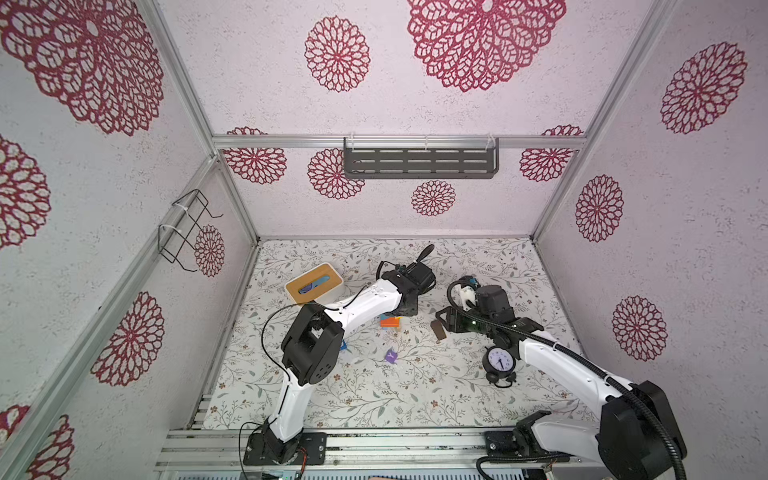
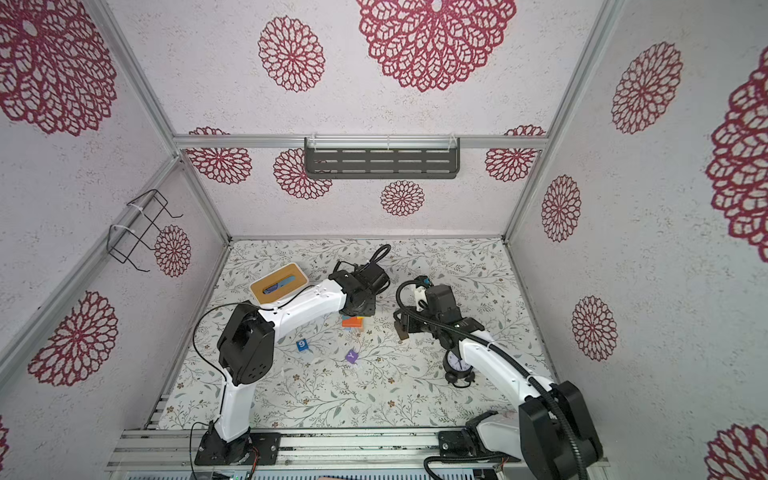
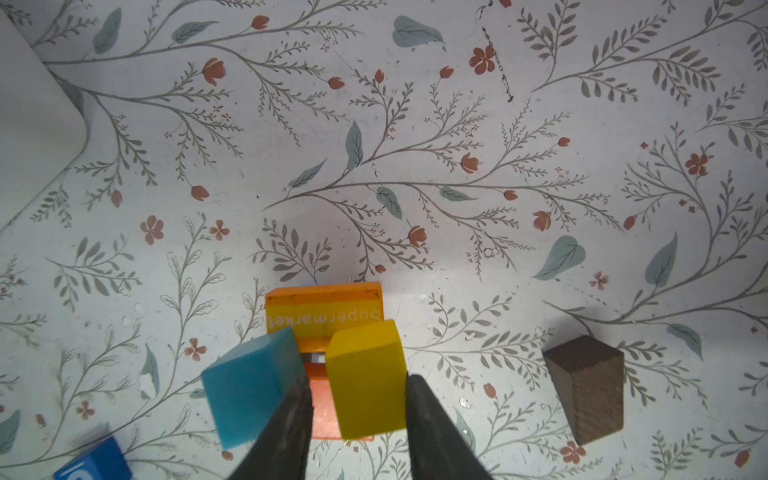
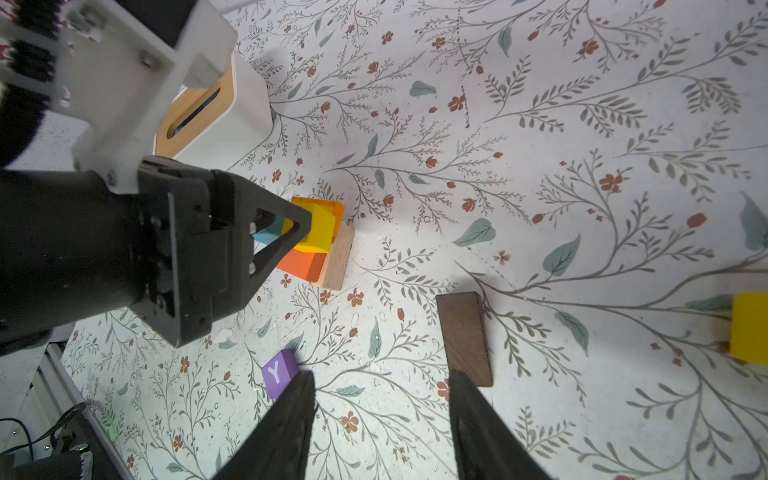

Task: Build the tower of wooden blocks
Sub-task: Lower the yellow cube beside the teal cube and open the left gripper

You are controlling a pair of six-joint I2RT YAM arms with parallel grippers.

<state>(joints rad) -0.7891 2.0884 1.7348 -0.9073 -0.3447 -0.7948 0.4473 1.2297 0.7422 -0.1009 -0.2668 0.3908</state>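
The tower (image 1: 390,322) (image 2: 353,322) is a low stack: a tan block (image 4: 338,259), an orange block (image 4: 301,264) and an orange "Supermarket" block (image 3: 324,307). On top sit a yellow block (image 3: 365,378) and a light blue block (image 3: 249,386). My left gripper (image 3: 358,376) straddles the yellow block, open, with a gap at one finger. My right gripper (image 4: 380,374) hangs open and empty over the mat. A purple "Y" cube (image 4: 278,374) and a dark brown bar (image 4: 463,336) lie beside its fingers. A blue "9" cube (image 2: 302,344) lies near the left arm.
A white box with a wooden lid (image 1: 313,284) stands behind the left arm. A black alarm clock (image 1: 498,361) stands under the right arm. Another yellow block (image 4: 750,328) shows at the edge of the right wrist view.
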